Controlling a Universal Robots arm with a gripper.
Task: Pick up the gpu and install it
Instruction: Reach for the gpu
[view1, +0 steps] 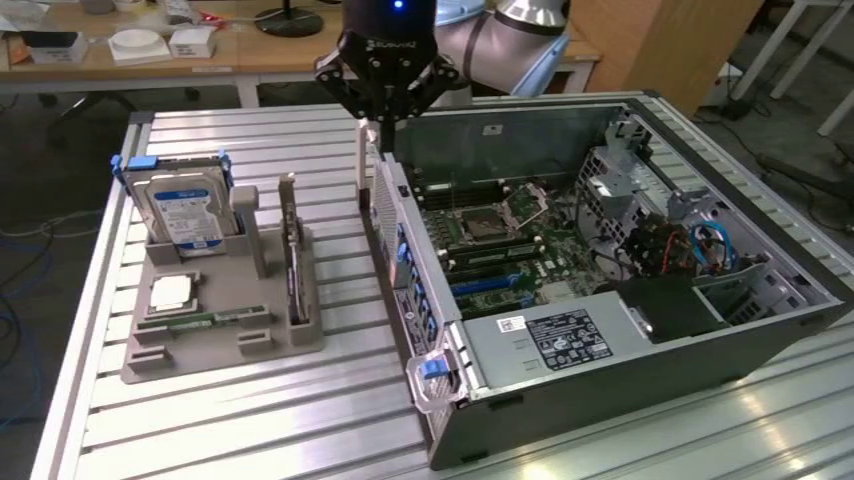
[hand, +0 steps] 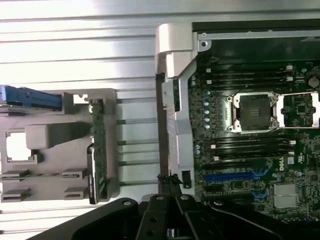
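1. Two things are hard to read from where I stand: what the pale upright strip (view1: 363, 165) at the far rear corner of the computer case (view1: 521, 140) is, and whether the gripper (view1: 379, 126) (hand: 168, 184) just above it touches it. I cannot tell either.
2. Much of the arm (view1: 523, 25) is cut off by the exterior view's upper edge. In the wrist view the gripper's black linkage covers a stretch of the case's rear wall.
3. The gripper's fingers are pressed together, tips meeting over the line of that wall.
4. The gpu (view1: 296, 285) (hand: 98, 145) stands on its long edge in a slot of the grey holder (view1: 200, 358), on the side nearest the case, with its green board face toward the case. It is apart from the gripper.
5. That holder also carries a hard drive (view1: 184, 215) upright in a blue-edged cradle at its far end, a pale square processor chip (view1: 171, 292) flat in a recess, and a green memory stick (view1: 200, 321) standing on its long edge beside the chip.
6. The case lies open on the slatted metal table (view1: 227, 430), to the exterior view's right of the holder. Inside are the motherboard (view1: 521, 250) with a processor socket (view1: 483, 222) and a blue slot (view1: 491, 287), a white-labelled power supply (view1: 561, 335) at the near end, and blue and red cables (view1: 701, 245).
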